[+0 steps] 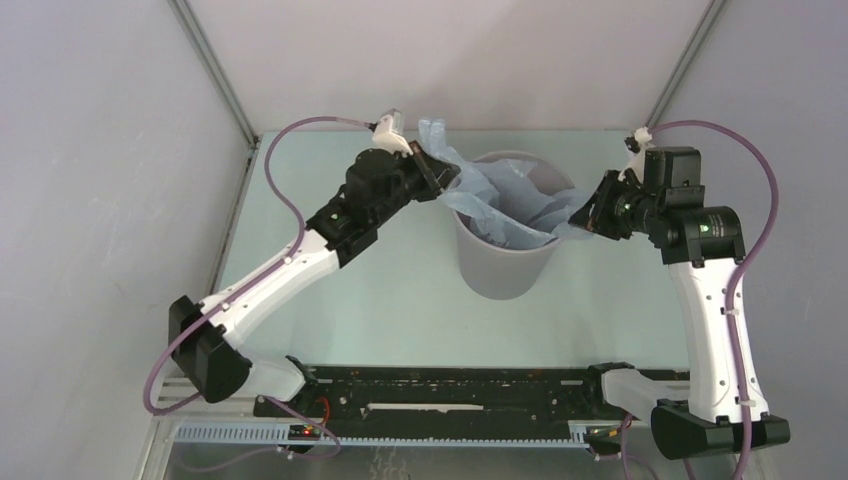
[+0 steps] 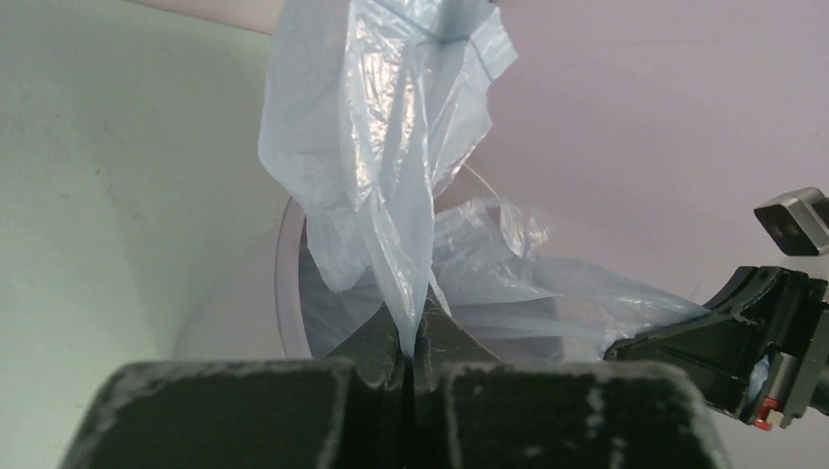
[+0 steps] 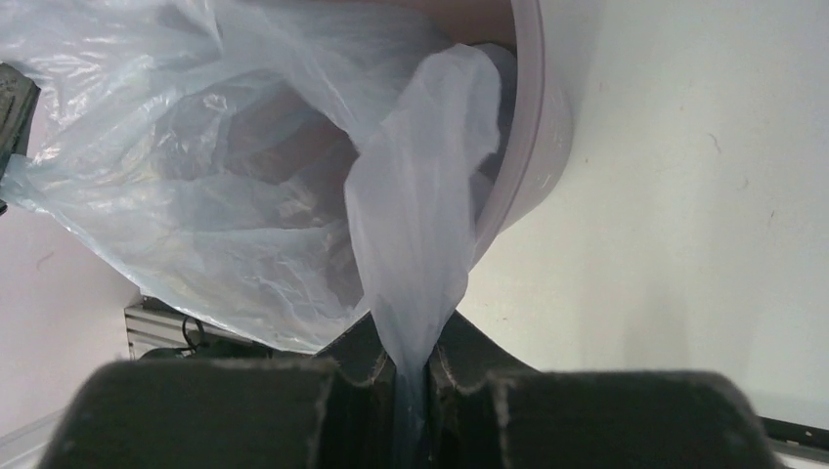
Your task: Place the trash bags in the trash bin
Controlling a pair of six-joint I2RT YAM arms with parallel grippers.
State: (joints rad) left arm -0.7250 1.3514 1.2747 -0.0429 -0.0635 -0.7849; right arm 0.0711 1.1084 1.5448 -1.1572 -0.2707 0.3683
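My left claw (image 1: 432,170) was clenched on a pinch of the trash bag (image 1: 500,205) at the far-left side of the trash bin (image 1: 500,275). In my wrist view the film ran straight down into the shut jaws. My right claw (image 1: 590,215) was clamped too, on a twisted strip of the same bag just off the bin's right rim. So I had the plastic in both claws, one on each side of the opening.

How far along? I'd have said past halfway, but not finished. The middle of the bag sagged down inside the bin, with pale blue film filling much of the mouth. A good flap stood up above the rim by my left claw, though, and more spilled over the right edge toward my right claw. Those parts were outside.

The bin stood upright on the tabletop (image 1: 400,300) between my two arms, and I could see nothing in it but the bag. I couldn't tell how deep the film reached, because the folds hid the bottom.

What was left, as I judged it: get the raised flap and the right-hand strip down inside, then let go. Film that thin looked likely to puff back up over the rim.
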